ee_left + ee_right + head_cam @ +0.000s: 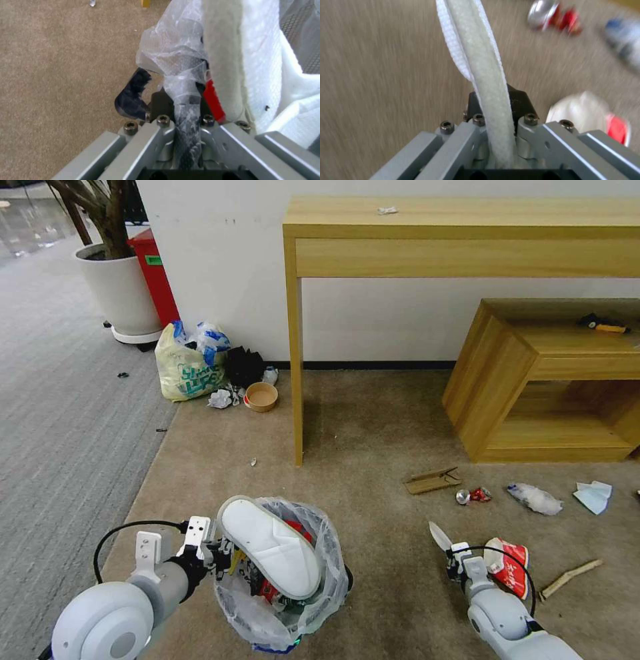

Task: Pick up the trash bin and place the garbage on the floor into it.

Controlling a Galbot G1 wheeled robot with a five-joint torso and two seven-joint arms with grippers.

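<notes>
Trash bin (pixel 283 580) w/ crinkly liner hangs low-centre, left end effector (pixel 186 105) clamped on its rim; light, slippery. White slipper (pixel 476 62) pinched edge-on in right end effector (pixel 448 553): soft, floppy. Carpet between them open; red wrapper (pixel 512 570), prob. can (pixel 472 495) nearby.

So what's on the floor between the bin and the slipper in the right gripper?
Bare carpet between the trash bin and right gripper's slipper, head view.

Bag-lined trash bin (pixel 283 580) holds a white slipper (pixel 270 547).
</notes>
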